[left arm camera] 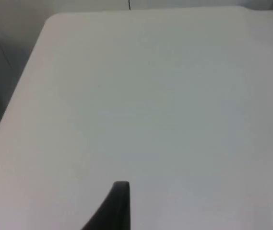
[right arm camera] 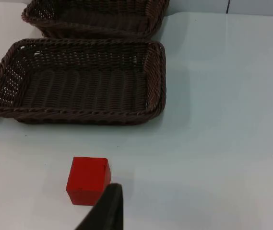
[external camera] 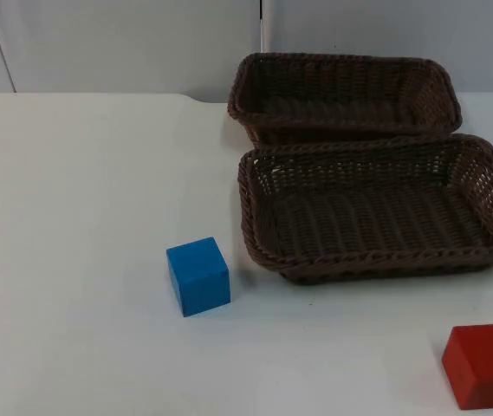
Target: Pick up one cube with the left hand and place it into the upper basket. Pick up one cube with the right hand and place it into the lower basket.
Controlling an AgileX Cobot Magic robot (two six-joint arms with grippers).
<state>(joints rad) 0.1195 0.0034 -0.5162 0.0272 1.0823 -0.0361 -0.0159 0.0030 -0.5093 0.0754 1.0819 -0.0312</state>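
On your white bench [external camera: 73, 217] you have four items. Upper basket [external camera: 344, 97]: dark brown wicker, rectangular, at the far side near the grey wall [external camera: 125, 43], nothing in it. Lower basket [external camera: 381, 206]: same weave, just in front of the upper one, their rims touching or nearly so; you cannot quite tell which. It too holds nothing. Blue cube [external camera: 198, 276]: on the bench, near the lower basket's front left corner, apart from it. Red cube [external camera: 483, 365]: on the bench, in front of the lower basket's right end and well apart from the blue cube.

Left end effector: one black fingertip [left arm camera: 117, 203] shows over bare bench; you cannot tell whether it is released or clenched. Right end effector: one black fingertip [right arm camera: 108, 208] shows just beside the red cube [right arm camera: 88, 180], with both baskets beyond; its state likewise cannot be told.
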